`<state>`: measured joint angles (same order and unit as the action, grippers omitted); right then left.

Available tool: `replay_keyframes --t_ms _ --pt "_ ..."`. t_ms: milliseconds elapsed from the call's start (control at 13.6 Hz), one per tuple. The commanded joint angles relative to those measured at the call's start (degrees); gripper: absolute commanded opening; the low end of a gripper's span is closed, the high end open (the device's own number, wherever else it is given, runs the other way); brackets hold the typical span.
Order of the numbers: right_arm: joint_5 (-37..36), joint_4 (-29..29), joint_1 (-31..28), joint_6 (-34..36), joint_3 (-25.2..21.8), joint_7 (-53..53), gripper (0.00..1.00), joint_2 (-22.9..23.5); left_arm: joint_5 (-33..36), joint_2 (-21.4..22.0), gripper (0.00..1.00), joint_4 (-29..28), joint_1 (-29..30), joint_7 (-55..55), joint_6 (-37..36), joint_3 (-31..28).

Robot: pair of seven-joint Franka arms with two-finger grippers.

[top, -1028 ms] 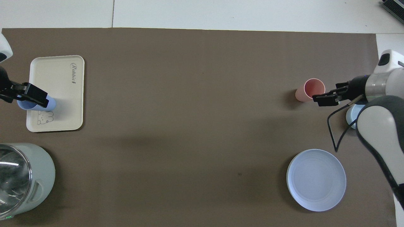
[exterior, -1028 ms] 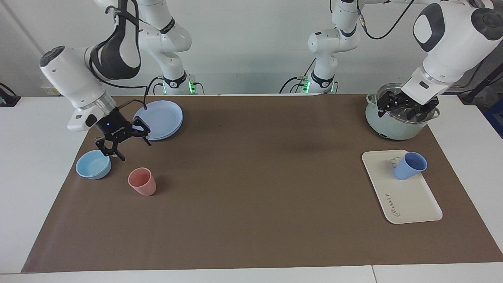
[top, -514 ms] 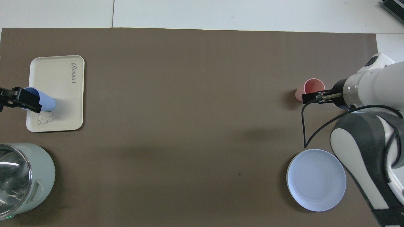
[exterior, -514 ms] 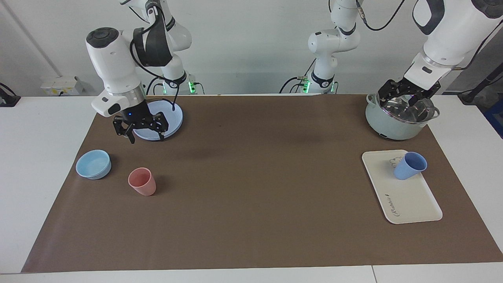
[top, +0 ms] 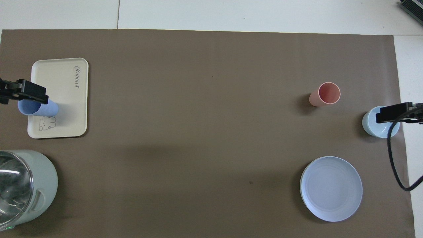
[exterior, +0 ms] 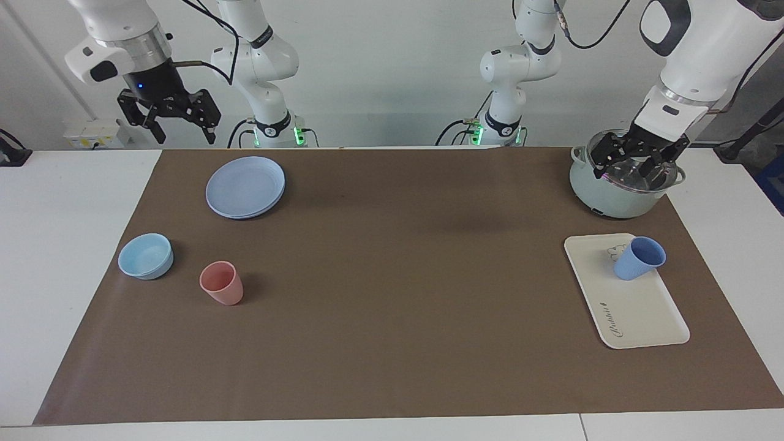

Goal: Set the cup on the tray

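The blue cup (exterior: 639, 258) stands upright on the cream tray (exterior: 637, 309), at the tray's end nearer the robots, by the bear drawing. In the overhead view the cup (top: 41, 108) is on the tray (top: 66, 99) too. My left gripper (exterior: 634, 171) is open and empty, up in the air over the tray's cup end, apart from the cup; it also shows in the overhead view (top: 31, 93). My right gripper (exterior: 185, 136) is open and empty, raised high over the mat near the bowl; its tip shows in the overhead view (top: 391, 114).
A pale green pot with a glass lid (exterior: 618, 193) stands nearer the robots than the tray. Toward the right arm's end are a round blue plate (exterior: 245, 187), a light-blue bowl (exterior: 146, 256) and a pink tumbler (exterior: 222, 283). A brown mat (exterior: 398, 294) covers the table.
My right gripper has risen and drawn back to high above the mat near the bowl. My left gripper has lifted a little over the tray's cup end. The cup has not moved.
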<state>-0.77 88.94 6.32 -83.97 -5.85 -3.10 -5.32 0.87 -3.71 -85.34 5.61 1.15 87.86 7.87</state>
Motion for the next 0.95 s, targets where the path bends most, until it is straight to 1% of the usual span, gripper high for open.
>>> replay_keyframes --t_ms 0,441,881 --pt "-0.99 -1.66 -1.05 1.80 0.57 0.37 1.00 2.86 -0.96 1.42 1.00 -1.32 0.28 -0.63 1.17 -0.14" --pt "-1.16 0.96 -0.96 1.36 0.66 0.91 1.00 1.63 -0.96 2.12 1.00 -0.88 0.19 -0.80 0.21 -0.23" --pt "-0.28 1.32 -1.05 1.44 0.75 1.08 1.00 1.45 -0.96 2.48 1.00 -1.41 0.10 -0.63 0.82 -0.23"
